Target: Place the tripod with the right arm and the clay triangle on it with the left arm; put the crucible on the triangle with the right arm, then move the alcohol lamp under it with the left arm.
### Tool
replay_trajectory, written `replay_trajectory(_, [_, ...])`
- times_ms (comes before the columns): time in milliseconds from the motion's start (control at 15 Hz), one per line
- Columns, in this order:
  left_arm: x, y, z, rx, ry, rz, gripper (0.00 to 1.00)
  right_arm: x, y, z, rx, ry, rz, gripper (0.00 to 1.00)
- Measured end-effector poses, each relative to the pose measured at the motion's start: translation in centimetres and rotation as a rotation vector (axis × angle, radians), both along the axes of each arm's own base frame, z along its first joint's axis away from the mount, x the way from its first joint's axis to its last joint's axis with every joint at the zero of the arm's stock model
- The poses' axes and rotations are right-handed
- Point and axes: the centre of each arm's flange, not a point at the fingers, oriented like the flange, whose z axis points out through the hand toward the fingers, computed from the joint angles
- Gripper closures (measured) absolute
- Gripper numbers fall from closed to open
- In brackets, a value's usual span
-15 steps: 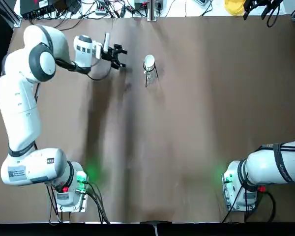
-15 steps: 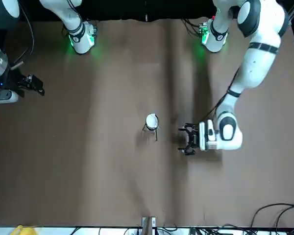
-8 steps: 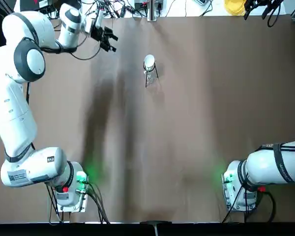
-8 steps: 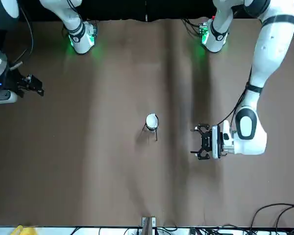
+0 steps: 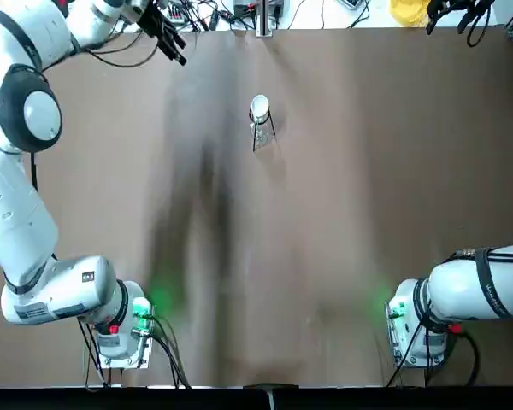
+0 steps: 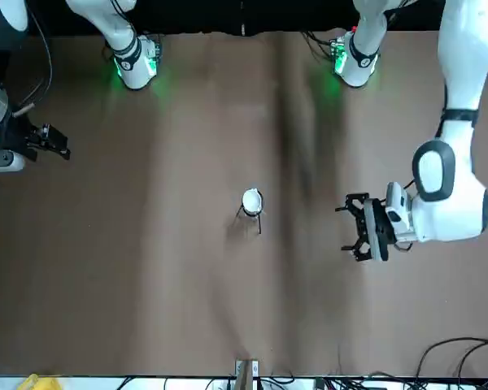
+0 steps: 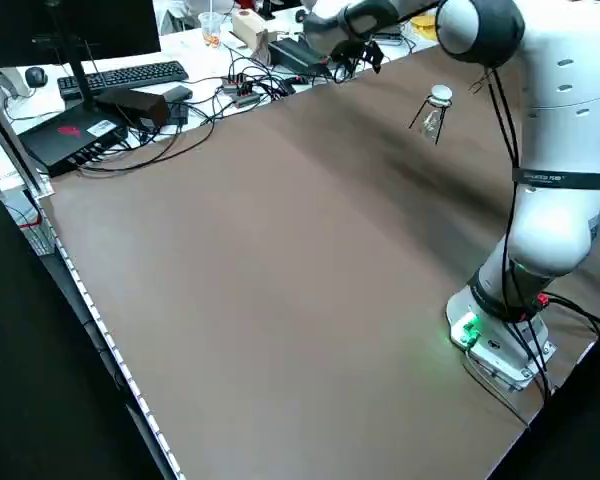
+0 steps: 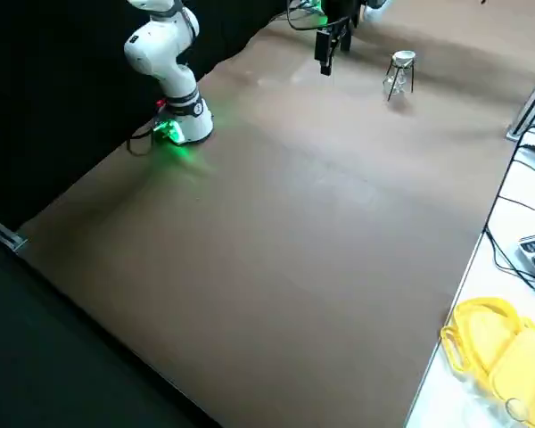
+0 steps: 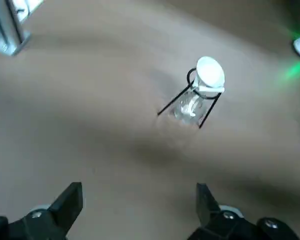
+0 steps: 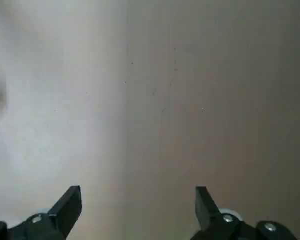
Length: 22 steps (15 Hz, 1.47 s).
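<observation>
Left gripper [image 5: 173, 44] withdrawn toward far table edge, fingers apart, tripod [image 5: 262, 130] clear

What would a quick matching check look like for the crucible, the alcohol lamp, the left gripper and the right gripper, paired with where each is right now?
Things:
1. crucible
2. alcohol lamp
3. left gripper
4. right gripper

Places or states:
A. under the tripod ring, between its legs
B. open, off to the robot's right
C. on top of the tripod
D. open and empty, away from the tripod on the robot's left

Pairs: 1-C, 2-A, 3-D, 4-B
</observation>
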Motion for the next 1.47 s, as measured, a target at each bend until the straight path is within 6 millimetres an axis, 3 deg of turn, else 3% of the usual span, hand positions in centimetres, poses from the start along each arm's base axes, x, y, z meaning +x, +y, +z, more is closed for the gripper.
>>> replay_trajectory(267, [-1.5, 1.2, 5.8, 0.246, 0.060, 0.152, 0.00, 0.0, 0.0, 0.0, 0.000, 0.000, 0.000, 0.00])
replay_trajectory(533, [-3.5, 2.3, 10.6, 0.475, 0.162, 0.435, 0.00, 0.0, 0.0, 0.0, 0.000, 0.000, 0.000, 0.00])
replay_trajectory(800, [-6.9, 3.7, 15.4, 0.674, 0.304, 0.847, 0.00, 0.0, 0.3, 0.0, 0.000, -0.005, 0.005, 0.00])
replay_trajectory(1067, [-10.0, 4.8, 19.8, 0.796, 0.297, 1.015, 0.00, 0.1, 0.3, 0.1, 0.000, -0.008, 0.005, 0.00])
replay_trajectory(1200, [-10.7, 4.7, 20.9, 0.793, 0.294, 1.064, 0.00, 0.1, 0.3, 0.1, 0.000, -0.014, 0.005, 0.00])
replay_trajectory(1467, [-11.1, 4.0, 21.0, 0.800, 0.339, 1.171, 0.00, 0.2, 0.3, 0.2, 0.000, -0.023, 0.005, 0.00])
